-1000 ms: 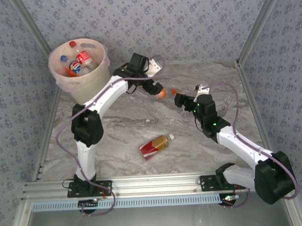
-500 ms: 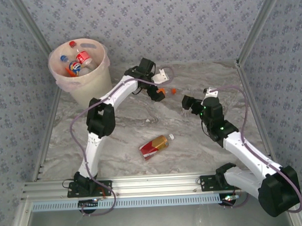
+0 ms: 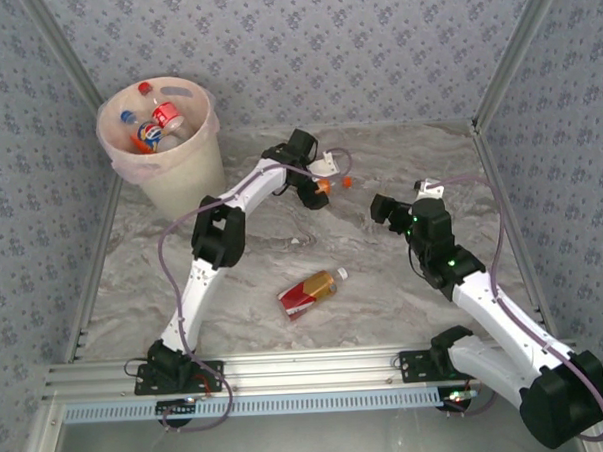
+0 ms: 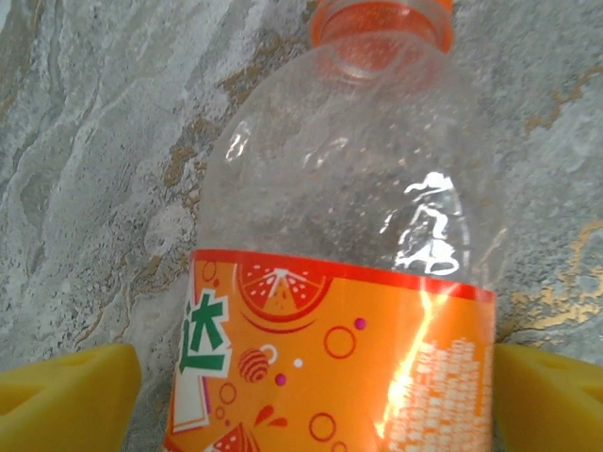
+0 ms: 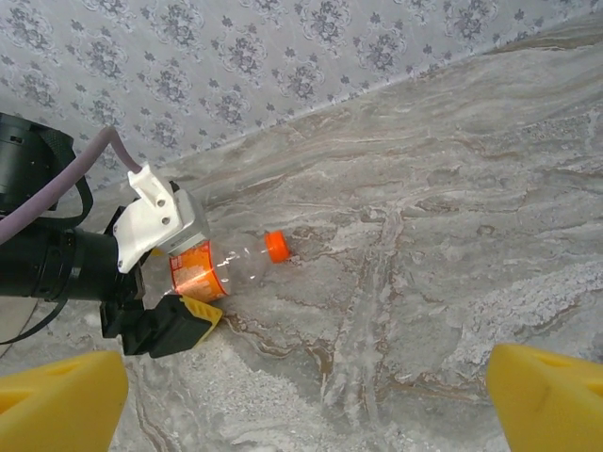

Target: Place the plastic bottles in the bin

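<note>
**A:** What do the arms look like from overhead?

**B:** The left arm (image 3: 250, 188) and right arm (image 3: 495, 313) have smooth white shells on the long links. The joints and bases are chunky black housings.

**A:** Any cables?

**B:** A thin lilac cable (image 3: 163, 257) loops loosely along each arm.

**A:** Lights or markings?

**B:** Small green dots glow on the right arm's black upper section, centre right of that view.

**A:** And the ends?

**B:** The left gripper (image 4: 311, 395) and right gripper (image 5: 306, 400) carry yellow wedge-shaped pads (image 4: 66, 395), seen in the lower corners of their wrist views. At the left of the right wrist view there is a black finger (image 5: 151, 330) tipped yellow, with a white angular bracket (image 5: 155, 221) above it.
</note>
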